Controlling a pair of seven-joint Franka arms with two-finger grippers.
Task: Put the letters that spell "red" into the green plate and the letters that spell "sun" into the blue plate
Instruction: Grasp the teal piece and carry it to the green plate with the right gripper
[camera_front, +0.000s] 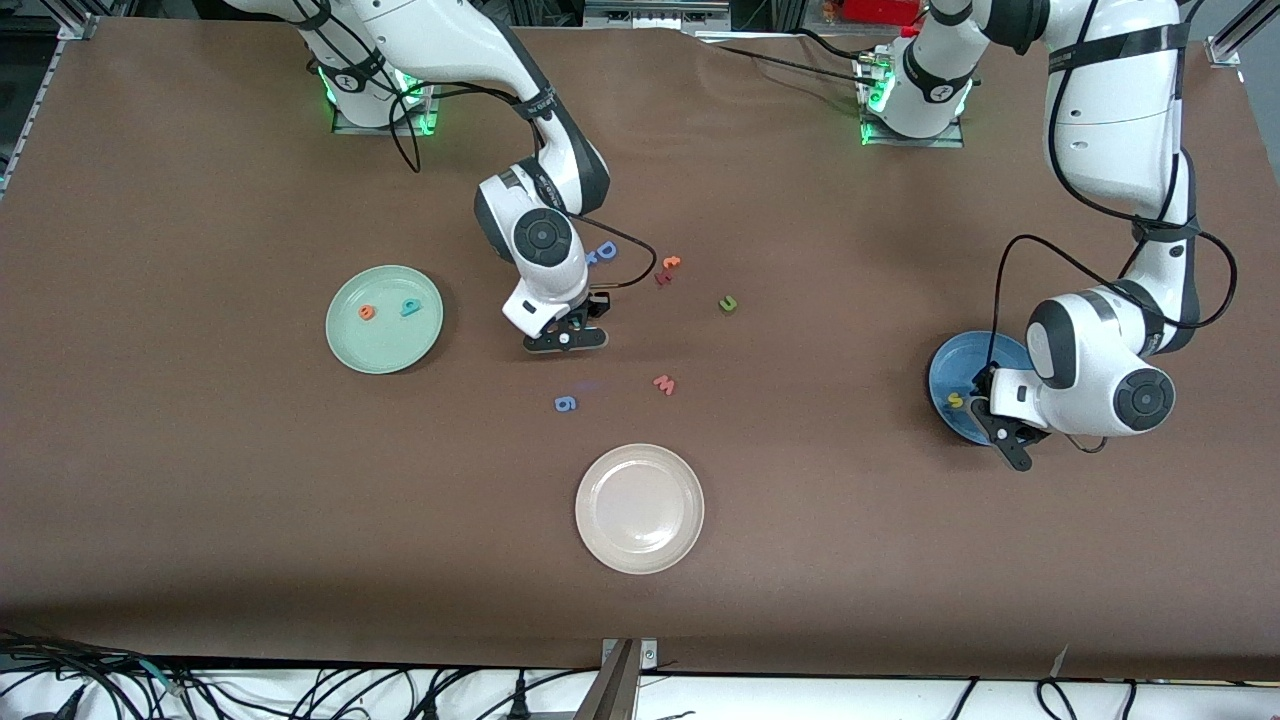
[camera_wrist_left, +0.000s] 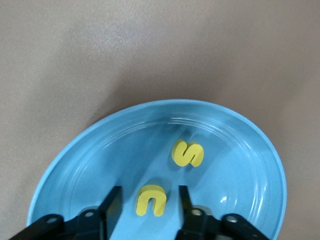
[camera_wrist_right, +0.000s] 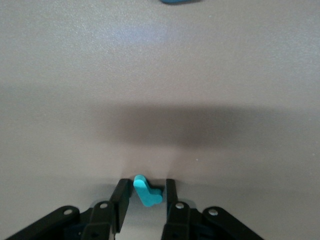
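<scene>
Brown table (camera_front: 200, 500). L gripper (camera_wrist_left: 148, 207) over blue plate (camera_wrist_left: 240, 150), jaws apart, yellow u (camera_wrist_left: 151, 200) lying loose between them beside yellow s (camera_wrist_left: 188, 153). R gripper (camera_wrist_right: 145, 197) down at mid-table, jaws narrow round teal r (camera_wrist_right: 146, 190); grip unclear. Green plate (camera_front: 385, 350), toward R arm's end, holds orange e (camera_front: 367, 312) + teal d (camera_front: 411, 307). Green n (camera_front: 728, 303) on table between grippers.

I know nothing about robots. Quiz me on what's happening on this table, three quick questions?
1. How many letters lie in the green plate?
2. True or false: the right gripper is over the green plate.
3. The left gripper is over: A the blue plate; B the beige plate; C bare table.
Key: 1 two, the orange e and the teal d. 2 false, it is down at the teal r on the table. 3 A.
</scene>
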